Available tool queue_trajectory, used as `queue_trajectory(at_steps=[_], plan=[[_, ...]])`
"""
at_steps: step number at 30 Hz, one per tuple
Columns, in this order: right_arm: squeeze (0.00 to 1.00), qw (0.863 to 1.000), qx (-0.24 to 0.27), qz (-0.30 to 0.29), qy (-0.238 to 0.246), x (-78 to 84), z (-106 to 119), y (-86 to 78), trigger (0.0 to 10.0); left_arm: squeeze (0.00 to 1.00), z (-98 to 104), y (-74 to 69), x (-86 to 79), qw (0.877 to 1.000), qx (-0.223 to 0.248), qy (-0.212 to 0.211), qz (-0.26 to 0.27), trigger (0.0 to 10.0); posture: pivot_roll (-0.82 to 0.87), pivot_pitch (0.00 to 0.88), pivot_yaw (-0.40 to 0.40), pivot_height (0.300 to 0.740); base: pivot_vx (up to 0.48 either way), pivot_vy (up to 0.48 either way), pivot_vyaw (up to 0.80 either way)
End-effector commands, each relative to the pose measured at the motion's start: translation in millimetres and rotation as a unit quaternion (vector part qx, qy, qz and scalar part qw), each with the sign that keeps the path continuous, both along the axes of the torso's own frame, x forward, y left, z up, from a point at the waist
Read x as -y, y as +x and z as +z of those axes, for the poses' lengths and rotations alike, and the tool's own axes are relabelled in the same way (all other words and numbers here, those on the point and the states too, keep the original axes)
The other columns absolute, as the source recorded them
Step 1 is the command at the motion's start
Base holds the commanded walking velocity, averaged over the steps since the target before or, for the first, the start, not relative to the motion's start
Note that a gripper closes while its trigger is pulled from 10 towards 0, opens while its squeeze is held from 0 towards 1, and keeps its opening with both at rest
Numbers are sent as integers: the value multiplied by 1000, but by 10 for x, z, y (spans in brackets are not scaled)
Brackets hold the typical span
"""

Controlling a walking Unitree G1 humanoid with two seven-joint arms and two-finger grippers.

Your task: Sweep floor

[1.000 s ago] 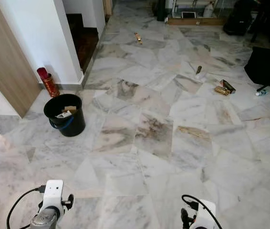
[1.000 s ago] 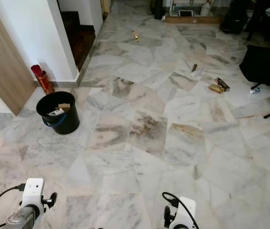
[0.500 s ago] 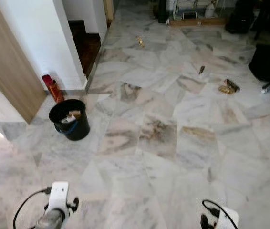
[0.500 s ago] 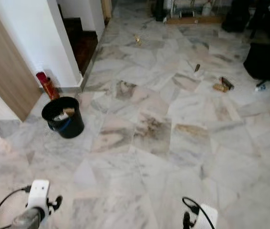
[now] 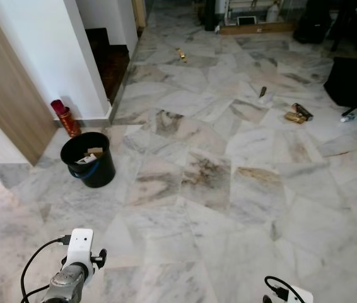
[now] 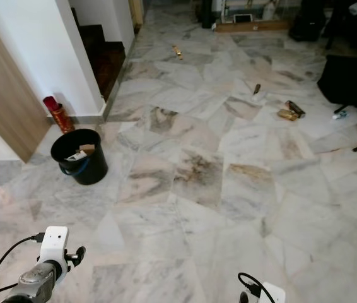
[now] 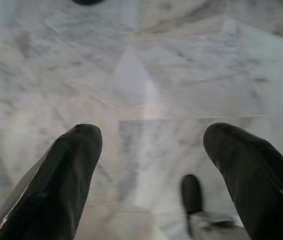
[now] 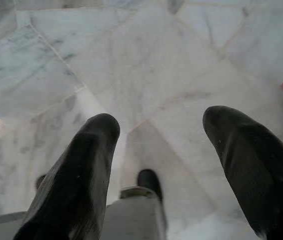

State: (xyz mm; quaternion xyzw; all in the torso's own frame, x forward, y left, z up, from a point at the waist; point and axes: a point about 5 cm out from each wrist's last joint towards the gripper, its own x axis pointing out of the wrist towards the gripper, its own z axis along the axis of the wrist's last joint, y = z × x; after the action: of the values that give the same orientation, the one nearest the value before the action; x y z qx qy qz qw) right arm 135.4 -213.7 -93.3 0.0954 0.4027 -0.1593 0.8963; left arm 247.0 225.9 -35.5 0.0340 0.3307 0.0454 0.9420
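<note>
Barely begun: wrappers (image 5: 297,114) littering the marble floor (image 5: 229,208), black bucket (image 5: 88,159) waiting, both grippers' fingers (image 7: 71,170) (image 8: 89,165) spread, empty, no broom.

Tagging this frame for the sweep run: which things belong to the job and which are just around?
Job:
marble floor
wrappers
small dark scrap
scrap far up the floor
black bucket with rubbish in it
both grippers, open, holding nothing: left, right

Just around:
red can by the wall
black chair
</note>
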Motion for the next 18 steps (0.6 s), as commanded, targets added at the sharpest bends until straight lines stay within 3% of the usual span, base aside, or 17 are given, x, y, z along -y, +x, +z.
queue_trajectory(at_steps=[1,6,10,18], plan=[[0,1000,-17,6,5,-36,-38,-76,10000,0,-46,-68,-22,1000,-9,-5,15,10000,35,42,19,740,0,0,0],[0,1000,0,0,-2,131,16,-32,10000,0,-110,-172,-53,999,-24,-4,26,10000,53,38,19,740,0,0,0],[0,1000,-7,7,0,118,-5,-89,10000,0,-145,-243,-87,999,-30,-6,30,10000,52,29,19,740,0,0,0],[0,1000,-8,3,-4,112,-19,-151,10000,0,-180,-318,-129,999,-42,0,28,10000,15,55,44,740,338,0,0]])
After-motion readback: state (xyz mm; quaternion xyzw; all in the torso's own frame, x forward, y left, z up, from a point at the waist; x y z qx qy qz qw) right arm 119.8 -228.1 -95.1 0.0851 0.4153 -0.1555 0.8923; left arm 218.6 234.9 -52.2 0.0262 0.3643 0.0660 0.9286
